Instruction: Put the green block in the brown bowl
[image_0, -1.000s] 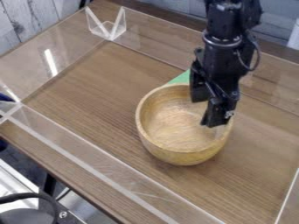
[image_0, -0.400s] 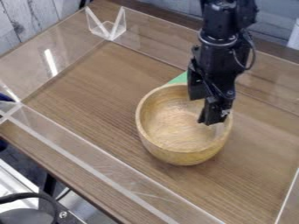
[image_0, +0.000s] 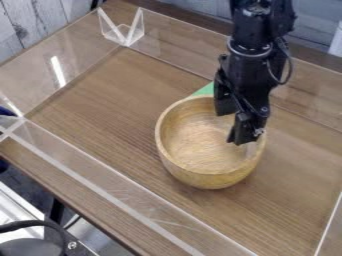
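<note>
- We see a round bowl (image_0: 207, 148) made of light brown wood.
- The bowl has thick walls, and we can see lines of wood grain inside it.
- It sits on a brown wood surface (image_0: 94, 110).
- The bowl is the biggest loose thing here.
- We see only a small bit of the block (image_0: 203, 91). It is light green and peeks out just behind the far rim of the bowl, on the surface.
- The block looks much smaller than the bowl. The black arm hides most of it, so we cannot tell its full shape.
- The block is outside the bowl, not in it.
- We cannot tell if the block touches the bowl.
- The black gripper (image_0: 246, 128) points down over the far right side of the bowl.
- Its jaws are dark and hard to see, but they stand apart as wide as they go.
- We see nothing held between the jaws.
- Clear plastic walls (image_0: 40, 125) stand around the surface.
- A small clear folded piece (image_0: 120, 28) sits at the far left corner, well apart from the bowl.
</note>
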